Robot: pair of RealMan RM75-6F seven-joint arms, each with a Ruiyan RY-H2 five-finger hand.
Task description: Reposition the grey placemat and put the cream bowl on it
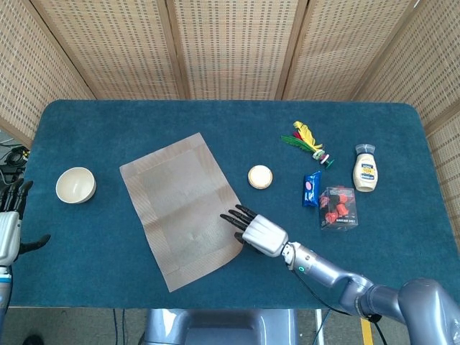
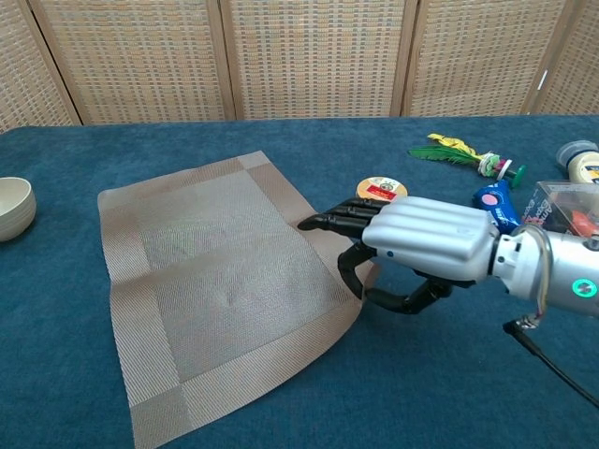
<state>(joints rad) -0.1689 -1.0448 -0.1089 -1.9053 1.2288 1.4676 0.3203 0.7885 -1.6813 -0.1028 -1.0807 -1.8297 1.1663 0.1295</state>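
Backdrop: woven cane screens (image 1: 230, 47) stand behind a table (image 1: 108, 122) covered in dark blue cloth.
Placemat: the grey placemat (image 1: 183, 208) (image 2: 220, 290) lies flat, left of the table's middle, turned so its long sides run toward 11 o'clock; its right edge is lifted where the hand meets it.
Right hand: the right hand (image 1: 257, 231) (image 2: 412, 248) pinches the placemat's right edge, fingers (image 2: 328, 222) lying on top and thumb curled beneath, at 4 o'clock from the mat's middle.
Bowl: the cream bowl (image 1: 75, 185) (image 2: 14, 208) sits upright on the cloth at 9 o'clock from the placemat, well apart from it.
Left hand: the left hand (image 1: 11, 226) hangs off the table's left edge, fingers apart, holding nothing.
Round tin: a small tin (image 1: 260, 177) (image 2: 381, 190) sits near the mat's right edge, at 12 o'clock from the right hand.
Right side: a shuttlecock (image 1: 310, 141), a blue packet (image 1: 311, 188), a clear box (image 1: 338, 208) with red pieces, and a squeeze bottle (image 1: 366, 169).
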